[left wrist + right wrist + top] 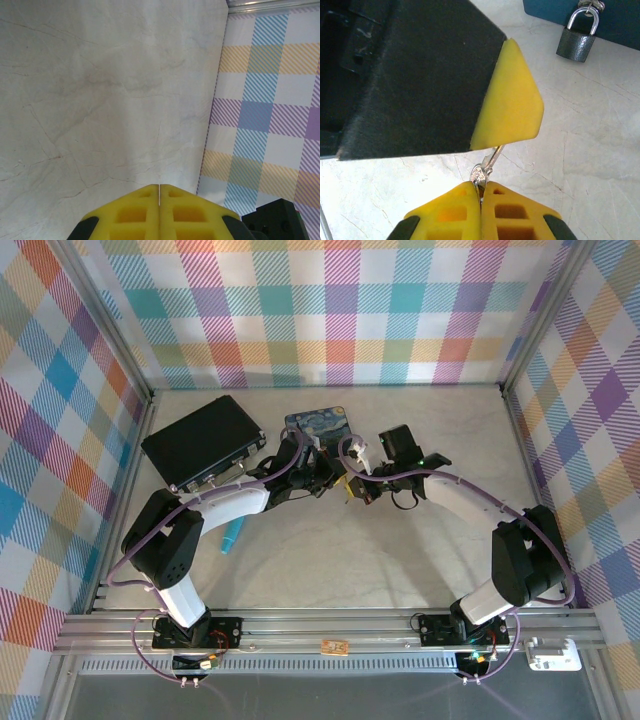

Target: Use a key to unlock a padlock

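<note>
Where the two arms meet at the middle of the counter (pixel 100 100), the right pincer (pixel 480 189) is pressed fully together on the head of the key (pixel 481 173), which stands up out of the seam between its yellow fingertips. The key's thin shaft slants up and to the right until it slips under a yellow pad (pixel 512 100) of the left pincer (pixel 159 189). That pincer's jaws are also closed, pads flush against each other (from its own wrist view no metal shows in the seam), so I cannot tell whether it grips the key's tip or merely covers it. The padlock (pixel 576 44) hangs by its shackle from the front of the blue tin (pixel 620 20), beyond both pincers and apart from the key. A black case (pixel 203 442) lies left of the tin, and a turquoise stick (pixel 231 535) lies near the left arm.
</note>
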{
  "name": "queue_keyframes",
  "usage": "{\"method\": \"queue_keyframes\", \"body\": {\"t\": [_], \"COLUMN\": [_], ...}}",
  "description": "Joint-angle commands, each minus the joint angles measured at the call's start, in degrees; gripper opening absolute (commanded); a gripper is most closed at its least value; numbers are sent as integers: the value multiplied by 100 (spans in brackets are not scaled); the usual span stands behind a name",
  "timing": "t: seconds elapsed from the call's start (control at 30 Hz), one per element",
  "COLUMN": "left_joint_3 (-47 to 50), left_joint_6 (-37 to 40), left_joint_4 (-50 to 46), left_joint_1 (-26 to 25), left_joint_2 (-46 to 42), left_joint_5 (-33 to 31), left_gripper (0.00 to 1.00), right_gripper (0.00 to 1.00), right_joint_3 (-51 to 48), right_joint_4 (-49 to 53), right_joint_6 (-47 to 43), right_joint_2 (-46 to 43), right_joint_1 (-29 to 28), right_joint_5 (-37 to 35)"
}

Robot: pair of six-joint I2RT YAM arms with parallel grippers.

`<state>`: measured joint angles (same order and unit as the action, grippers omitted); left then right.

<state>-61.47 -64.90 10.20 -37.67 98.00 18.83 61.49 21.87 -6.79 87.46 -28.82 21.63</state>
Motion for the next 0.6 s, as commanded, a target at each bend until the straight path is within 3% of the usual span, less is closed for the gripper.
{"method": "queue_keyframes", "body": {"t": [0.0,0.03,0.1,0.23,0.57], "left_joint_3": [-124,-122,-48,147,458], "left_joint_6": [25,58,130,127,469], "left_joint_4": [-185,-180,-13,794,2191], "left_joint_1": [-56,-56,-56,-56,-56], "left_joint_2": [31,27,11,44,-150], "left_joint_5": [-110,-145,-207,-163,-108], "left_gripper": [0,0,0,0,0], "right_gripper": [0,3,18,40,44], "right_joint_3": [-49,-65,-148,-423,-1666], "right_joint_4": [-292,-324,-477,-943,-3249], "right_joint_6": [164,335,646,1412,3214], "right_joint_2": [-317,-378,-563,-923,-1212], "right_joint_1": [55,81,201,602,973], "right_joint_5": [162,158,186,824,2057]}}
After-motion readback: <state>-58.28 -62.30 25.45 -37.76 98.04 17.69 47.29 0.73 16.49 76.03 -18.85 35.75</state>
